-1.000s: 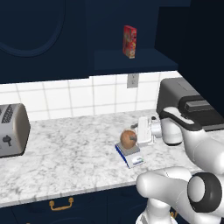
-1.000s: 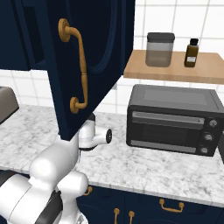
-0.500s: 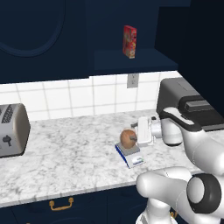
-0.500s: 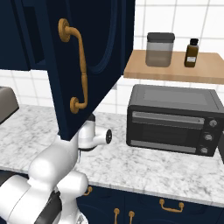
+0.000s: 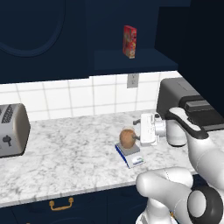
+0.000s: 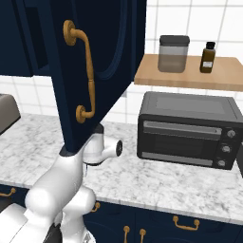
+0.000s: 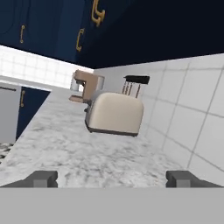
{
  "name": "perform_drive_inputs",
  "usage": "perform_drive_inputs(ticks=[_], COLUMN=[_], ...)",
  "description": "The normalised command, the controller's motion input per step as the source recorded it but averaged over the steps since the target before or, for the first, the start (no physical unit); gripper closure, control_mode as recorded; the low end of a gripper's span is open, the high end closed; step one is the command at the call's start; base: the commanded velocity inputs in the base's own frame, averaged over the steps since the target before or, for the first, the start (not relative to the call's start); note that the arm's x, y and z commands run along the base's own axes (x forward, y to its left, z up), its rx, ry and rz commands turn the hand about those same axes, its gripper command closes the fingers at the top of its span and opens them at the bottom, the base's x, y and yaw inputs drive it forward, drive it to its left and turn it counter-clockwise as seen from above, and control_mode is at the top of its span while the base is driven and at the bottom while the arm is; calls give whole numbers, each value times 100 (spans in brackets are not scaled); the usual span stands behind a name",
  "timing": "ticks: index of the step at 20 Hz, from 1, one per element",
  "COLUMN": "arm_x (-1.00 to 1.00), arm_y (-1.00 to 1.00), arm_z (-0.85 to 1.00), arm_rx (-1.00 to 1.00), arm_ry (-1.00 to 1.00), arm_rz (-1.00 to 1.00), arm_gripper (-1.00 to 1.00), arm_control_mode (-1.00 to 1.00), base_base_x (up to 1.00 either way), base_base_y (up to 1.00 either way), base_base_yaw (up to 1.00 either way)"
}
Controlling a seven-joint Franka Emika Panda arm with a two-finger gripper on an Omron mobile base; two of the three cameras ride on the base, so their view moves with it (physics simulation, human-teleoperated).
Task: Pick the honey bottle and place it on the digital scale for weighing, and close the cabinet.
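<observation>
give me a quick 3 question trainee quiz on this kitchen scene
1. True or false: the honey bottle sits on the digital scale.
2. Which cabinet state fits? A) door shut B) door swung open C) door missing
3. Fill in: in the hand view the claw looks along the counter toward a ____.

Key
1. True; the claw is open and holds nothing.
2. B; the door with its brass handle stands out over the counter.
3. toaster
</observation>
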Motion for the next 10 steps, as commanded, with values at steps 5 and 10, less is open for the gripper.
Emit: perform_drive_inputs(ticks=[5,10], arm_x=[-9,-58], arm_y=[15,10], arm_z=[6,24], arm_rx=[0,0], arm_ry=[-12,-26], arm_rz=[0,-1], arm_gripper=[-100,-100], arm_control_mode=[-100,-100], base_base_x=[0,0], base_base_y=[0,0], base_base_yaw=[0,0])
